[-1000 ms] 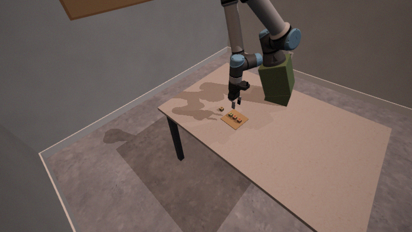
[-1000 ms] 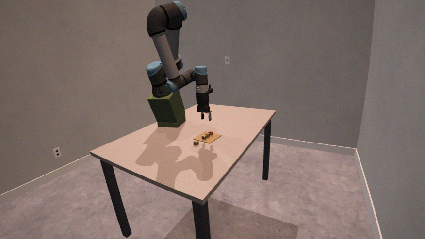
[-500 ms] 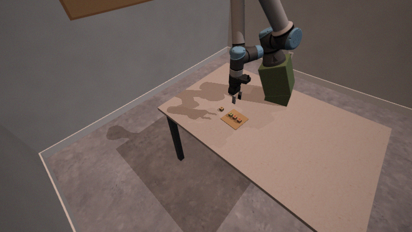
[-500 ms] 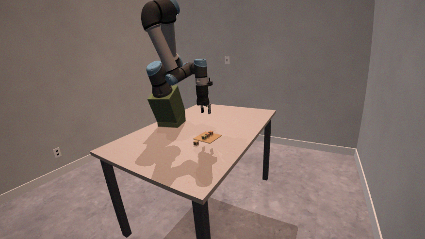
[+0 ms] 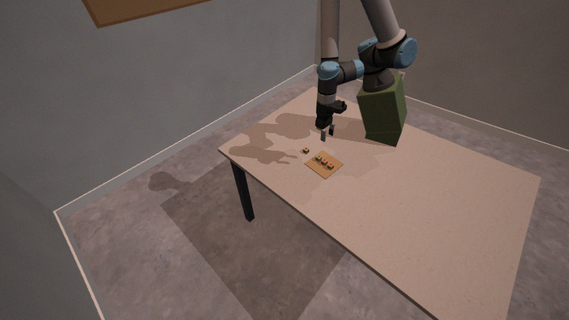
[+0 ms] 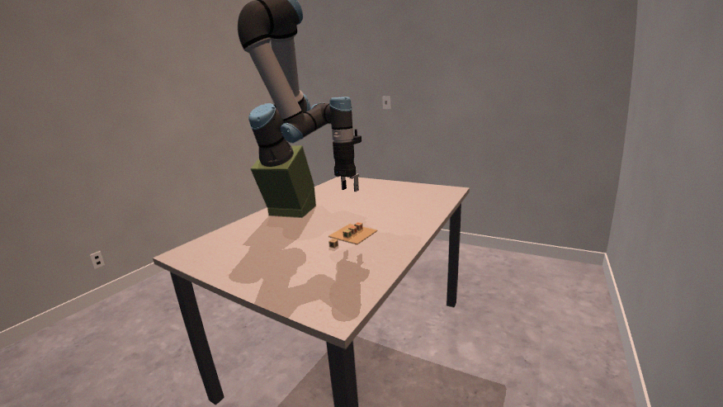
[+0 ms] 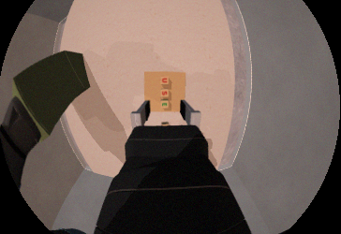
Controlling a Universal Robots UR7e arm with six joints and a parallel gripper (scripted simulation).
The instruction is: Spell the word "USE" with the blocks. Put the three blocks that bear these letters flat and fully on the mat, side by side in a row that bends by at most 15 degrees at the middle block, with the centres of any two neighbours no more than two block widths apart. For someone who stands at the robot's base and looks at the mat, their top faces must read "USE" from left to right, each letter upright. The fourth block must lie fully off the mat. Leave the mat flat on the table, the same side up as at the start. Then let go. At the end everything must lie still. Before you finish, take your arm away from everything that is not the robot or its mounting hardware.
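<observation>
Three blocks lie in a straight row on the orange mat point(image 5: 325, 174) point(image 6: 366, 232) point(image 7: 151, 86). Seen from the base, the order is the red U block point(image 5: 330, 165) point(image 6: 359, 226) point(image 7: 165, 80), the red S block point(image 5: 324, 161) point(image 6: 352, 230) point(image 7: 165, 93) and the green E block point(image 5: 318, 158) point(image 6: 347, 233) point(image 7: 165, 104). The exact turn of the small letters is hard to tell. The fourth block point(image 5: 305, 150) point(image 6: 333, 243) point(image 7: 165, 124) lies off the mat, beyond the E end, mostly hidden in the wrist view. My gripper point(image 5: 327, 136) point(image 6: 349, 188) is open and empty, high above the table.
The table point(image 5: 436, 198) point(image 6: 410, 205) carries the mat and blocks. The green base pedestal point(image 5: 381, 115) point(image 6: 285, 189) stands on the base side of the mat. The arm's shadow falls across the table beyond the fourth block.
</observation>
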